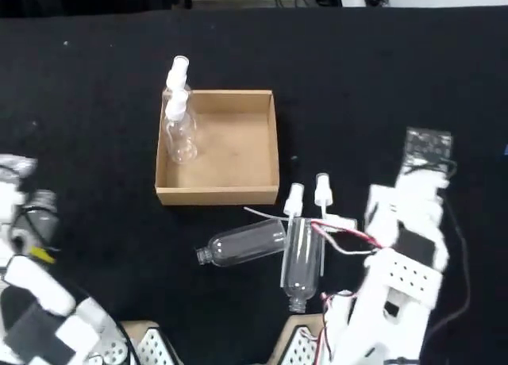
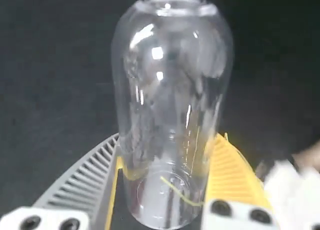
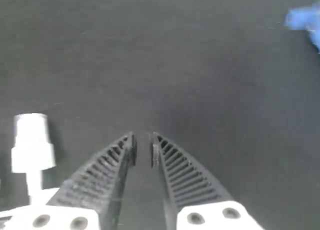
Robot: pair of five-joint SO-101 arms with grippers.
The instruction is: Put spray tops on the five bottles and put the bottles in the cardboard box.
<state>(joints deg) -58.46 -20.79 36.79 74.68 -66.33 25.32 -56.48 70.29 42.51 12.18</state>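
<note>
A clear, topless bottle [image 2: 170, 80] sits between the grey and yellow fingers of my left gripper [image 2: 167, 155], which is shut on its lower body. In the high view this arm is at the table's left edge [image 1: 36, 214]. Two more topless bottles lie crossed on the black table in front of the cardboard box [image 1: 218, 194], one [image 1: 242, 243] on its side and one [image 1: 302, 262] pointing to the near edge. Three loose spray tops [image 1: 294, 198] [image 1: 322, 189] lie beside them. Two bottles with spray tops [image 1: 179, 135] are along the box's left wall. My right gripper [image 3: 142, 140] is shut on nothing, with a spray top [image 3: 32, 145] off to its side.
The right arm [image 1: 405, 254] with its red and white wires stands just right of the lying bottles. A blue scrap [image 3: 305, 22] lies at the far right of the table. The black cloth behind the box is bare.
</note>
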